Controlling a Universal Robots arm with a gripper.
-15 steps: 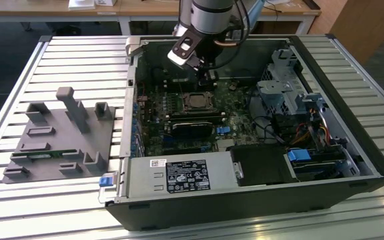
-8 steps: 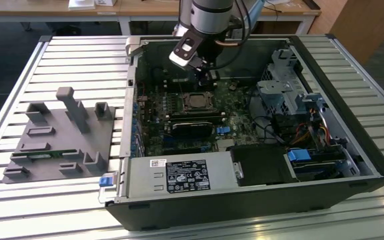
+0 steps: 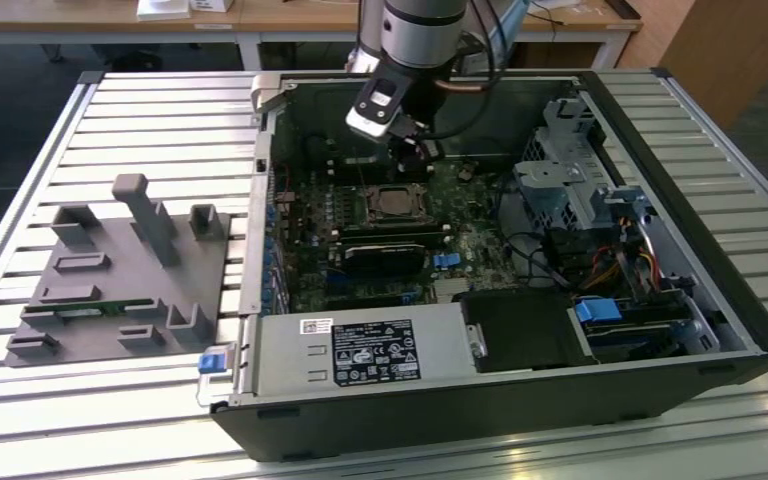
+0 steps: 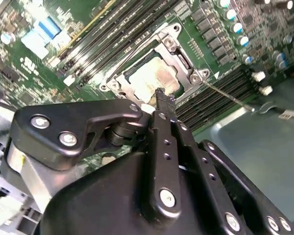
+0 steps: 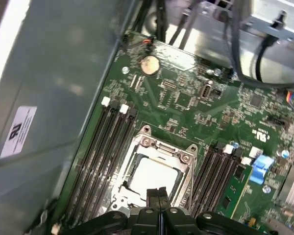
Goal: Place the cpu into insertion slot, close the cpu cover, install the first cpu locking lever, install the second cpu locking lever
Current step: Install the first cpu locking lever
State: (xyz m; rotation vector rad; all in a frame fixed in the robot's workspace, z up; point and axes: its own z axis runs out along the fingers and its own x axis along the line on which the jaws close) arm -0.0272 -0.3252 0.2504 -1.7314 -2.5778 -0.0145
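On the slatted bench (image 3: 117, 120) there's an open computer case (image 3: 491, 415) lying on its side, with a grey moulded fixture tray (image 3: 117, 270) just beside it on the exterior view's left. The arm (image 3: 418, 30) comes down into the far end of the case, so it hangs right over the green motherboard (image 5: 186, 105).

Banks of long black memory slots (image 5: 100, 152) run along both sides of the insertion slot (image 3: 395, 203), which sits about mid-board. The cpu cover (image 5: 159, 147), that silver frame with the window, looks to be lying flat on the slot, and the cpu (image 5: 154, 174) is already seated inside, its pale metal top showing through the window in both wrist views.

The end effector (image 5: 158, 193) is pretty much fully closed, fingers pressed together with just a hairline seam between them, and it has hold of nothing. The tips sit right at one edge of the slot, over the rim of the cover; can't tell if they're actually touching the metal.

In the second wrist view a thin metal rod (image 4: 228, 97) sticks out from a corner of the slot across the memory slots. A small coin battery (image 5: 149, 64) sits further up the board, well apart from the slot
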